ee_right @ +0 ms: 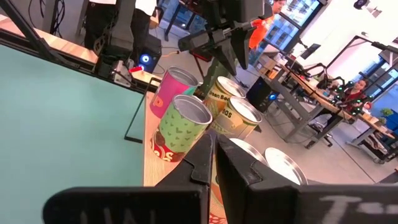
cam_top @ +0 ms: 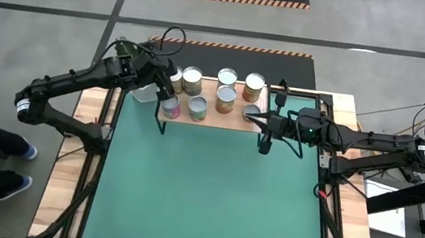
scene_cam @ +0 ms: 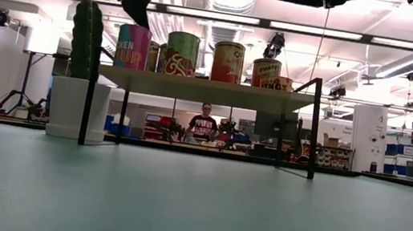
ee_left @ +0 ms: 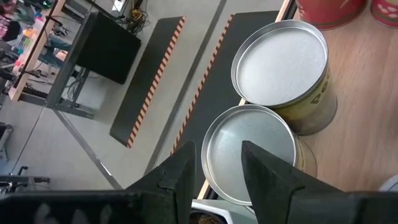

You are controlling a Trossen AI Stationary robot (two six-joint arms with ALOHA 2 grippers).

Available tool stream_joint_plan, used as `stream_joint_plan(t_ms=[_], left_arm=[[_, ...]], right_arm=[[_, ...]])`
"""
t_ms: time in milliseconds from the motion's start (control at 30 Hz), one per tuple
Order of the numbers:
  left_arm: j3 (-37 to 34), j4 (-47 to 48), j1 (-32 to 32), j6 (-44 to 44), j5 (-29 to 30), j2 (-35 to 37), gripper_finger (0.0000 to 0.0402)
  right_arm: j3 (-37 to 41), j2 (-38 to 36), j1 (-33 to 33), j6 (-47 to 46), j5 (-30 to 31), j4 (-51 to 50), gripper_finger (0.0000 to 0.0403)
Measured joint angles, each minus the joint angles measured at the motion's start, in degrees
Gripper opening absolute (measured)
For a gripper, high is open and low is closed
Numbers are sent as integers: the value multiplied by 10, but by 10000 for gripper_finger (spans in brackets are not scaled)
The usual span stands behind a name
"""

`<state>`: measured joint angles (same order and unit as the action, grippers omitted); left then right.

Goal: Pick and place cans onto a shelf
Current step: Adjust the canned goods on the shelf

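1. Counting about eight cans [cam_top: 227, 77], all upright on the shelf [scene_cam: 202, 90] at twelve o'clock of the green table [cam_top: 211, 193]. None visible down on the mat.

2. Judged rigid and light to middling in weight, with slick labels and slicker lids, and likely to dent only under a hard squeeze. Best taken across the round side wall near mid-height, one finger on each opposite side. Not to be taken by the flat top, which offers no purchase.

3. Poised at the shelf's ten o'clock corner: left gripper [ee_left: 216, 149], jaws spread. Directly below, a yellow-labelled can [ee_left: 261, 134], its silver lid filling the gap between the two fingers. Appears wider than that gap and clear of both fingers, so neither straddled nor held. Just beside it, a second yellow can [ee_left: 280, 62] with no shelf showing between their lids.

4. Parked at the shelf's four o'clock end: right gripper [ee_right: 213, 146], jaws pressed together on nothing. Nearest cans near but beyond the fingertips, none between them. Any grasp from here judged to need spreading first.

5. With every visible can on the board, stocking judged at or near its end. Main hazard: crowded neighbours, easily toppled by a finger passing between them.
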<state>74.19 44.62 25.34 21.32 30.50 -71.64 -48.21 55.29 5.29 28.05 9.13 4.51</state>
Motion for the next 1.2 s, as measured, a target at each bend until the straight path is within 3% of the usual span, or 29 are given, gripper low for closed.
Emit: stream_joint_plan(t_ms=[500, 1000, 1200], left_arm=[[0, 0, 0, -4, -4, 0, 111], [0, -14, -1, -9, -121, 0, 111], [0, -25, -1, -9, -136, 0, 111]], right_arm=[[0, 0, 0, 0, 0, 0, 9], [0, 0, 0, 0, 0, 0, 9], [0, 0, 0, 0, 0, 0, 9]])
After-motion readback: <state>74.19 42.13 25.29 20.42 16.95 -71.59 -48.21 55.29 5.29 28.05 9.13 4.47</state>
